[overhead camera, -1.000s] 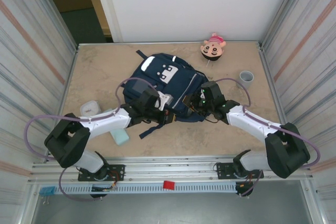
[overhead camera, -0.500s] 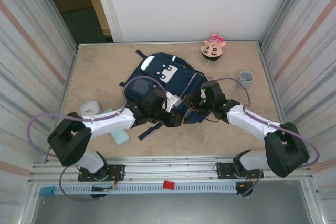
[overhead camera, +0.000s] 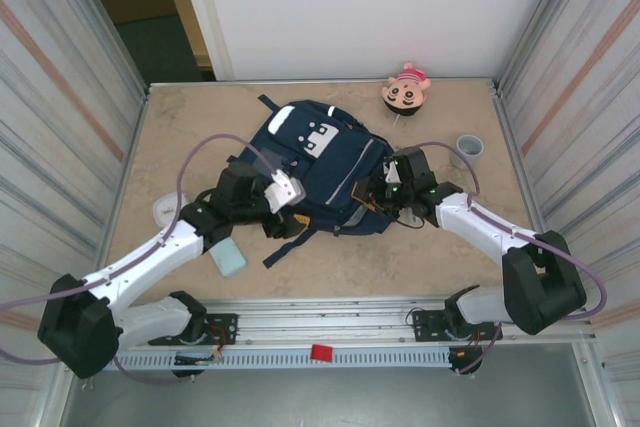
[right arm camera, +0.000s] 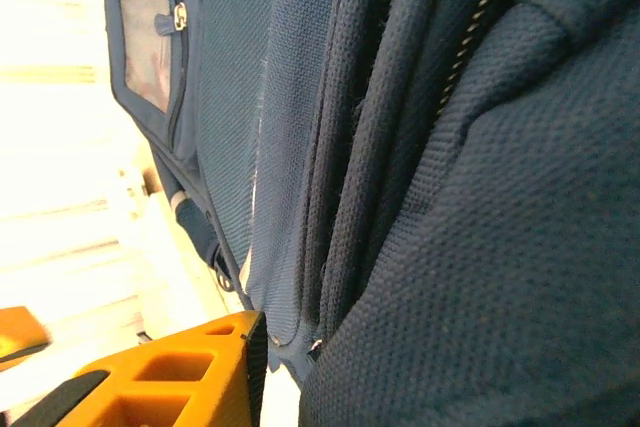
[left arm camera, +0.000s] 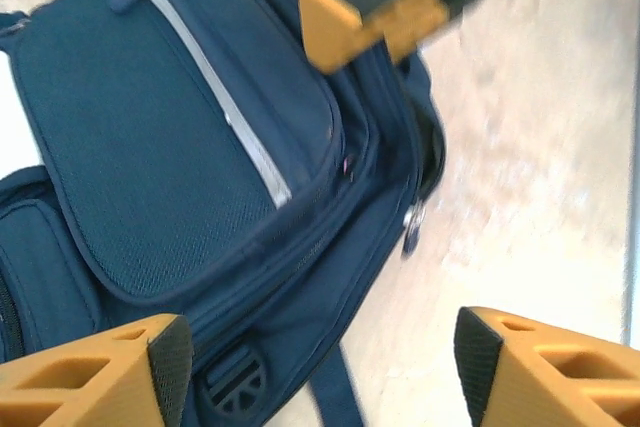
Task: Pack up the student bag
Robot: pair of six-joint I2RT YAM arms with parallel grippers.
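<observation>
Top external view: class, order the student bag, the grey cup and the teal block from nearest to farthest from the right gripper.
1. The student bag, centre, right by the right gripper.
2. The grey cup, far right.
3. The teal block, near left.

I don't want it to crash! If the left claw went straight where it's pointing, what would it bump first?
Most likely the student bag: the open left claw faces its blue side, close ahead. How near is hard to judge, but nothing lies between them.
</observation>
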